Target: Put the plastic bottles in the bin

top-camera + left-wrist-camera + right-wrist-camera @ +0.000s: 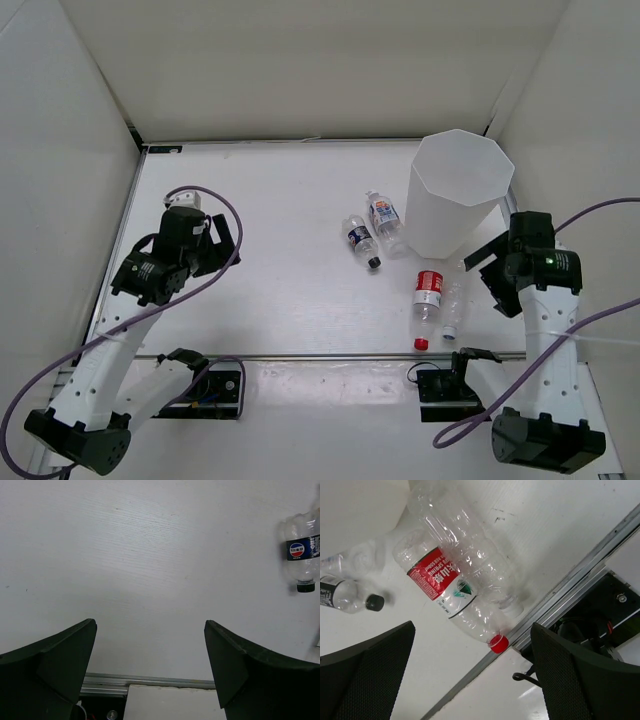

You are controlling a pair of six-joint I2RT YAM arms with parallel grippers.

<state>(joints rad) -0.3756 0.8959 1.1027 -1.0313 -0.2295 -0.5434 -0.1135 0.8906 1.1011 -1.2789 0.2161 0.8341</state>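
The bin (455,195) stands upright near the far right corner of the table (270,300). All four plastic bottles lie on the table, outside the bin. The bottle with the white-orange label (385,218) lies just beside the left wall of the bin. The bottle with the dark blue label (361,241) lies close on its left side, with its black cap toward the near edge. The bottle with the red label (428,297) and the unlabelled bottle (453,303) lie side by side between the bin and the near edge. Their caps point to the metal rail (300,355) along that edge, and the red cap is almost at the rail.

The left gripper (150,627) hangs over the left half of the table, well apart from every bottle, its jaws spread wide with nothing between them. The right gripper (472,627) hangs near the right edge, just to the right of the red-labelled and unlabelled bottles, its jaws also spread wide and pinching nothing
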